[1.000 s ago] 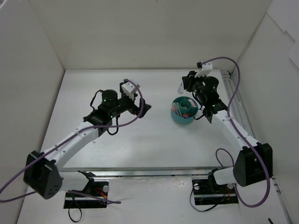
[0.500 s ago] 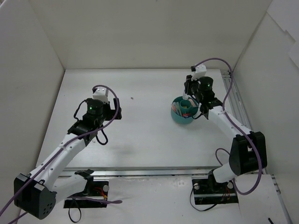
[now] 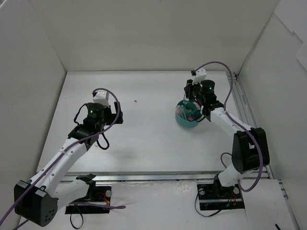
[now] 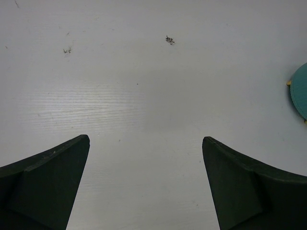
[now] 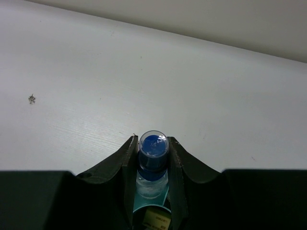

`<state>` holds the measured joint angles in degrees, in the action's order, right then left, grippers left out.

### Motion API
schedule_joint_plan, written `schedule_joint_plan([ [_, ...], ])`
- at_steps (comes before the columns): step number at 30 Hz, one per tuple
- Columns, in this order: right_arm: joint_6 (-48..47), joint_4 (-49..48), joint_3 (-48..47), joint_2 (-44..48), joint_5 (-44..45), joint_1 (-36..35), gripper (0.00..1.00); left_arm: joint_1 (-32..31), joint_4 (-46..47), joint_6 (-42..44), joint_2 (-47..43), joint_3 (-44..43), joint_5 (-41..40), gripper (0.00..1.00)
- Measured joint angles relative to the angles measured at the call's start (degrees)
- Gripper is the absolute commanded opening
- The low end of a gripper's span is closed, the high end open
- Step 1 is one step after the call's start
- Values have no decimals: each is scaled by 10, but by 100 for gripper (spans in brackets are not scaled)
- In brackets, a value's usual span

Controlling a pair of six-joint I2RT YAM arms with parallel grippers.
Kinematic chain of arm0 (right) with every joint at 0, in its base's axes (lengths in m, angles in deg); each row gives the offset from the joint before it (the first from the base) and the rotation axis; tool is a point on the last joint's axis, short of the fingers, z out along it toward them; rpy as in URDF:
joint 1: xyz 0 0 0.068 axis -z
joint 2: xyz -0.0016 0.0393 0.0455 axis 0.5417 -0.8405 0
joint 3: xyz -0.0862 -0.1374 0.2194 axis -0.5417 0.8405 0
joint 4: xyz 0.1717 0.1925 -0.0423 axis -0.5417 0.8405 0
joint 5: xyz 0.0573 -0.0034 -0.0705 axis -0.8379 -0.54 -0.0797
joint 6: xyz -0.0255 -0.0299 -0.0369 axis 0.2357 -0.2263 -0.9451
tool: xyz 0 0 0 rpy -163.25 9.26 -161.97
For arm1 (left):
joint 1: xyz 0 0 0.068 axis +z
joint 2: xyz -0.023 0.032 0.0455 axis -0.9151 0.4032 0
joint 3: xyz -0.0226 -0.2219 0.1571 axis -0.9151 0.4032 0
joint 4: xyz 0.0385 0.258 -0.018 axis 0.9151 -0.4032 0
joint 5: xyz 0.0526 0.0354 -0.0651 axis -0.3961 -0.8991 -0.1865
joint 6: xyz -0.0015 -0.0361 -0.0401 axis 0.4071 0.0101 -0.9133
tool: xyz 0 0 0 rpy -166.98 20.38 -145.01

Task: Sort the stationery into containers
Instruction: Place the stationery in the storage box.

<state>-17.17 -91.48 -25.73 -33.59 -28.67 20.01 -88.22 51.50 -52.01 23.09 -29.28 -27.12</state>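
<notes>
The blue-capped bottle (image 5: pixel 153 145) is pinched upright in your right gripper (image 5: pixel 152 143), just above the teal bowl (image 3: pixel 183 121) at the far right. Coloured items already lie inside; this looks like your last piece. Your left gripper (image 4: pixel 145 158) hangs wide open, empty, over the table (image 3: pixel 144 143).

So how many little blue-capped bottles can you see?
1. The blue-capped bottle is pinched in the right gripper, just above the teal bowl. Others could be hidden inside the bowl, which the gripper partly covers.
</notes>
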Motion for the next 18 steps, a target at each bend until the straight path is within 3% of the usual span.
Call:
schedule_joint_plan([
  [8,2,-3,15,-12,-8,0,0,0,-3,0,-14,10,4,100],
  [18,10,-15,48,-9,-8,-4,54,0,-5,1,-37,26,5,100],
])
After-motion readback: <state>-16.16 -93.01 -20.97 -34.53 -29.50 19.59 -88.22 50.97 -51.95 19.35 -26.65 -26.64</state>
